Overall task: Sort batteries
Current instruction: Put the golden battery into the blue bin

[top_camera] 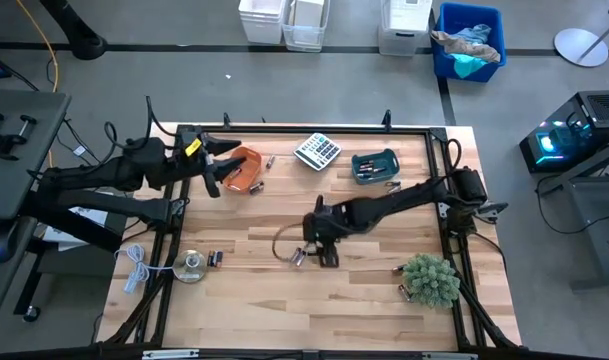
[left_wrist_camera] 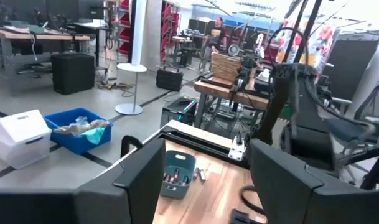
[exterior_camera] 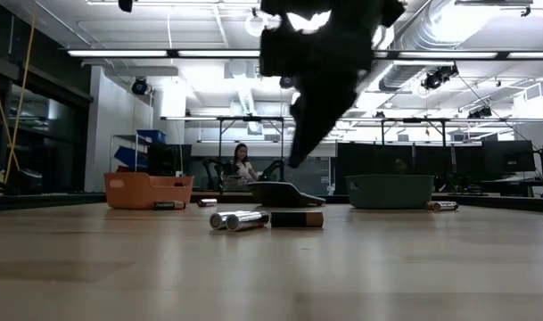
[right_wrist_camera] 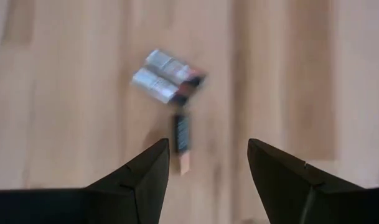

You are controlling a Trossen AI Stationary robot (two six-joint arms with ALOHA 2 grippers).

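The right gripper [right_wrist_camera: 208, 163] hangs over the middle of the wooden table [top_camera: 284, 300], pointing down, its fingers [right_wrist_camera: 142, 177] apart and empty. Right below it lie three batteries [right_wrist_camera: 167, 81]: two silvery ones side by side and touching, and a dark one with a copper end [right_wrist_camera: 182, 138] just beside them, nearer the fingers. In the low view the same three [exterior_camera: 244, 218] lie flat on the table under the dark mass of the arm.

The left gripper [top_camera: 216, 168] is held above the far left part of the table, beside the orange bowl [top_camera: 242, 170], with its fingers [left_wrist_camera: 139, 180] apart and nothing between them. Its wrist view looks across the table to the teal bowl [left_wrist_camera: 177, 175], which has batteries inside and two more lying on the table just beside it.

More batteries are scattered about: two near the orange bowl [top_camera: 269, 160], a couple by the teal bowl [top_camera: 375, 167], a pair [top_camera: 215, 258] near the left edge beside a round clear-and-metal disc [top_camera: 190, 266], and a few beside the green plant [top_camera: 431, 280] at the near right corner. A grey calculator [top_camera: 317, 150] lies between the two bowls at the far side. A white cable [top_camera: 134, 268] is coiled at the left edge.

In the room beyond, a person [exterior_camera: 242, 165] sits at a desk.
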